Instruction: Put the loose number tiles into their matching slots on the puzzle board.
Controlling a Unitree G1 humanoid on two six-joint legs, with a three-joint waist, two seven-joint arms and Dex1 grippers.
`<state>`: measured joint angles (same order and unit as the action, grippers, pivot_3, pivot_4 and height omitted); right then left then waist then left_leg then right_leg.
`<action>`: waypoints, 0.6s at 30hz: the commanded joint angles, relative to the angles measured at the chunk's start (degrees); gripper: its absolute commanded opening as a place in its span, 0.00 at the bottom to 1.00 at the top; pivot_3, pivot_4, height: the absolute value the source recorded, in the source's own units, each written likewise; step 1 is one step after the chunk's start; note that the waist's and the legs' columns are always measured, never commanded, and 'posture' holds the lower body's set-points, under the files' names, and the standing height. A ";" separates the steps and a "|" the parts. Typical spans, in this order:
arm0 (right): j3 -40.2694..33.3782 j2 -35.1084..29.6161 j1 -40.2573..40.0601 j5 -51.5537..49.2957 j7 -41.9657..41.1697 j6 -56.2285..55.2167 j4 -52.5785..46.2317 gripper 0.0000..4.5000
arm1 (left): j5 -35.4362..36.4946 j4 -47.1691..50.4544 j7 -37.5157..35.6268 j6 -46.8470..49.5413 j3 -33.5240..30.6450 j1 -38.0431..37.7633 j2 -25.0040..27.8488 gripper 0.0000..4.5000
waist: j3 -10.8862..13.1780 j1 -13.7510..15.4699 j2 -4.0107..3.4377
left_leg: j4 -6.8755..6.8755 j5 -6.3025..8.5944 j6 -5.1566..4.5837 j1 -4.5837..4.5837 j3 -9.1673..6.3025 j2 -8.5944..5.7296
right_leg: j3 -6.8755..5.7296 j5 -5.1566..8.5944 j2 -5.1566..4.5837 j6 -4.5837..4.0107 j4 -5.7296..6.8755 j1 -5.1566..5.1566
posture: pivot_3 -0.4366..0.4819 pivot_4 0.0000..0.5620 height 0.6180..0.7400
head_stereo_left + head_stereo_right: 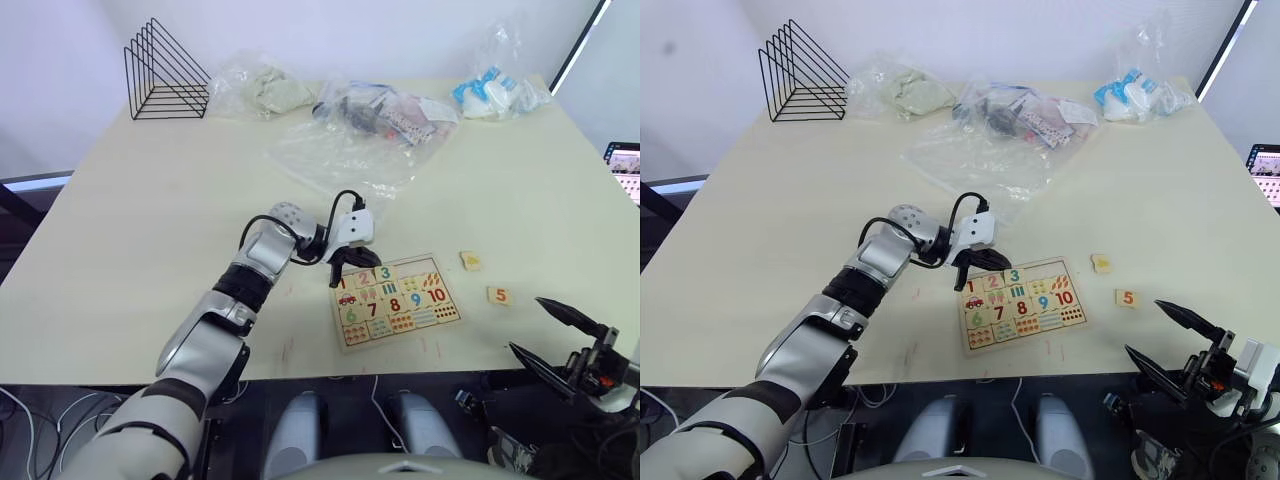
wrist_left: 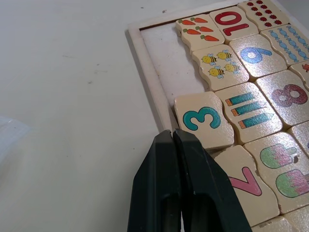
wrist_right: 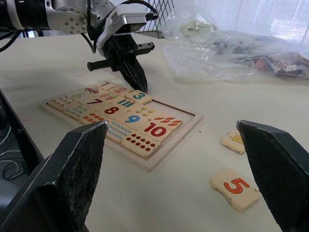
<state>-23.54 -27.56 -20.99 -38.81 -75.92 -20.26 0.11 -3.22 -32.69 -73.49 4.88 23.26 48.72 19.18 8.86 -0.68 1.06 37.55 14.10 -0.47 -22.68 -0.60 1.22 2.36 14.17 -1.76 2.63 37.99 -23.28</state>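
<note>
Left arm stretched forward across the cream table (image 1: pixel 150 200), forearm angled toward the right, wrist bent down so the left gripper (image 1: pixel 350 268) points at the far-left corner region of the puzzle board (image 1: pixel 398 302). Fingers (image 2: pixel 178 193) pressed together with nothing between them, tips resting at the board's far rim just beside the green 3 tile (image 2: pixel 203 119), which sits in the top row next to an empty stretch of slots. Right gripper (image 1: pixel 560 335) low at the table's near right edge, spread wide, holding nothing. Orange 5 tile (image 1: pixel 500 295) and yellow-marked tile (image 1: pixel 470 260) loose on the table right of the board, apart from each other. Farther back, clear plastic bags (image 1: pixel 370 125) and a black wire rack (image 1: pixel 165 70) near a white wall.
</note>
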 commanded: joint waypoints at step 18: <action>-1.41 -0.04 -0.28 -1.02 0.50 -0.70 -1.16 1.00 | 0.39 4.40 -0.88 0.97 -0.14 -1.86 0.92 0.02 | 0.00 0.00 0.00 | 0.00 0.00 0.00 0.00 0.00 0.00 | 0.00 0.00 0.00 0.00 0.00 0.00 | 0.48 0.27 1.00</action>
<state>-23.55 -27.53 -21.08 -38.98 -75.70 -20.29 0.10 -3.17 -30.25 -73.96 5.59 23.15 47.34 19.90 8.85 -0.68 1.05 37.55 14.10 -0.47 -22.67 -0.60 1.22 2.36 14.17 -1.76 2.63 37.99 -23.28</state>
